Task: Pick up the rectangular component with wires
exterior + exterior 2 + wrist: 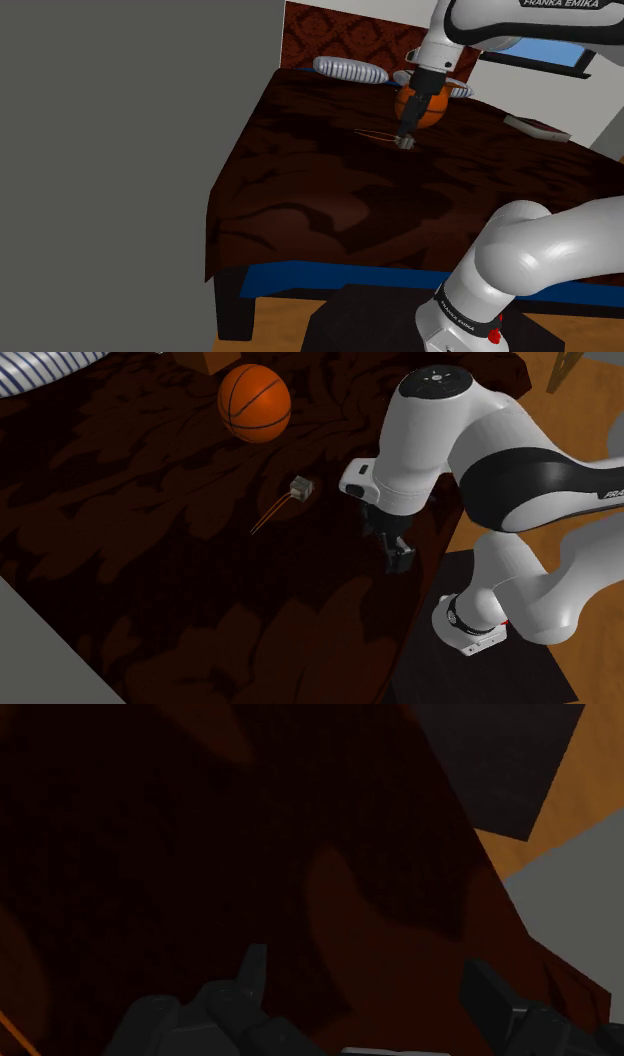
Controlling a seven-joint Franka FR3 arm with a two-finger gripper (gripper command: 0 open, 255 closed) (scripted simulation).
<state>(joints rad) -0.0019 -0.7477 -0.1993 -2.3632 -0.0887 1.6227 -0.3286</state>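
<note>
Nr component (300,487) w/ wires: basketball (255,402); striped pillow (348,68) beyond.

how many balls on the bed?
1. The orange basketball sits on the dark patterned bed cover, near the small grey rectangular component with wires. The white robot arm hides part of the bed, so another could be hidden.

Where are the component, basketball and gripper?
component (299,487): second exterior view, on its grey body.
basketball (255,403): second exterior view, middle of the ball.
gripper (400,562): second exterior view, between its fingertips.
</note>
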